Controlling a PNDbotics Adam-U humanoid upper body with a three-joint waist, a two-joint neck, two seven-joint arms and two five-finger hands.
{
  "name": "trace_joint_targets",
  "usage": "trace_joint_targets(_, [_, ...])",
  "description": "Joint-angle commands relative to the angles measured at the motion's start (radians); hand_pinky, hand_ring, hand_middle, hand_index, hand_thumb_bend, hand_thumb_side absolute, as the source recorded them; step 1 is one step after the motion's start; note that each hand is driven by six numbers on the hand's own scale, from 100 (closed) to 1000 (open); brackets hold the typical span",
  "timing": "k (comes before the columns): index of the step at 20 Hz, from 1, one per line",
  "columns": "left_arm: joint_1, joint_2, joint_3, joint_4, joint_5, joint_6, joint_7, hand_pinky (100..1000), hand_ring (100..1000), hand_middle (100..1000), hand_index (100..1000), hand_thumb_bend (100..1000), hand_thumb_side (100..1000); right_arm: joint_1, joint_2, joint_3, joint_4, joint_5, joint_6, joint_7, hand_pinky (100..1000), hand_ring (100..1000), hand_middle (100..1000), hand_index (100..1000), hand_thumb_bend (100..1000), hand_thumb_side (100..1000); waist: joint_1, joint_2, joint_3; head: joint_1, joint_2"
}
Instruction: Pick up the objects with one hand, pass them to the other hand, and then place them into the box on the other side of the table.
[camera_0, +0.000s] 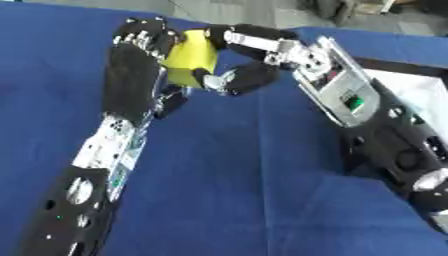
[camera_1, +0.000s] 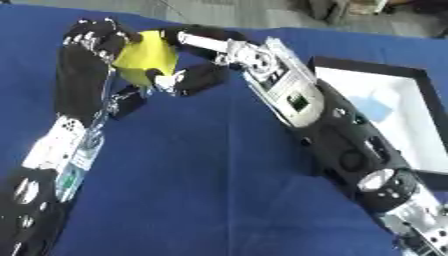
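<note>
- Up near the far edge of the blue desk (camera_0: 245, 190), in the left eye view, both hands meet around a yellow block (camera_0: 194, 56), which is held above the cloth between them.
- Left hand (camera_0: 144, 45), coming in from the lower left, has its fingers curled over the block's left and top side.
- Right hand (camera_0: 249, 60), reaching across from the right, has its fingers over the block's top and its thumb under the lower right corner, so it is clamped on the block too.
- Right eye view: the same yellow block sits between the two hands, near the far left part of the desk.
- Box (camera_1: 418, 80), black-rimmed with a white floor, lies at the right edge of the desk, well apart from the block; a pale blue patch (camera_1: 378, 106) shows inside it.
</note>
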Motion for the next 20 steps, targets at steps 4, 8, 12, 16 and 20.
trace_joint_targets(4, [-0.049, -0.047, -0.025, -0.054, 0.017, -0.01, 0.015, 596, 426, 164, 166, 607, 100, -0.017, 0.008, 0.024, 0.001, 0.009, 0.002, 0.001, 1000, 1000, 1000, 1000, 100, 484, 0.002, -0.017, -0.001, -0.001, -0.016])
trace_joint_targets(8, [-0.048, -0.051, -0.027, -0.058, 0.024, -0.015, 0.016, 597, 425, 152, 164, 607, 100, -0.019, 0.008, 0.023, -0.001, 0.008, 0.002, 0.001, 1000, 1000, 1000, 1000, 100, 479, 0.002, -0.016, -0.001, 0.0, -0.015])
trace_joint_targets(12, [-0.047, -0.054, -0.027, -0.06, 0.029, -0.015, 0.015, 596, 424, 155, 163, 613, 100, -0.018, 0.007, 0.022, 0.002, 0.011, 0.003, -0.001, 1000, 1000, 1000, 1000, 100, 472, 0.001, -0.015, -0.002, 0.001, -0.018])
trace_joint_targets(16, [-0.047, -0.055, -0.027, -0.062, 0.029, -0.016, 0.015, 596, 423, 160, 162, 628, 100, -0.017, 0.006, 0.021, 0.003, 0.013, 0.0, -0.001, 1000, 1000, 1000, 1000, 100, 464, 0.001, -0.015, -0.002, 0.001, -0.016])
trace_joint_targets(20, [-0.047, -0.057, -0.025, -0.062, 0.027, -0.013, 0.012, 597, 423, 165, 160, 637, 100, -0.018, 0.004, 0.022, -0.001, 0.011, -0.004, 0.006, 1000, 1000, 1000, 1000, 100, 459, 0.001, -0.015, -0.004, -0.001, -0.019])
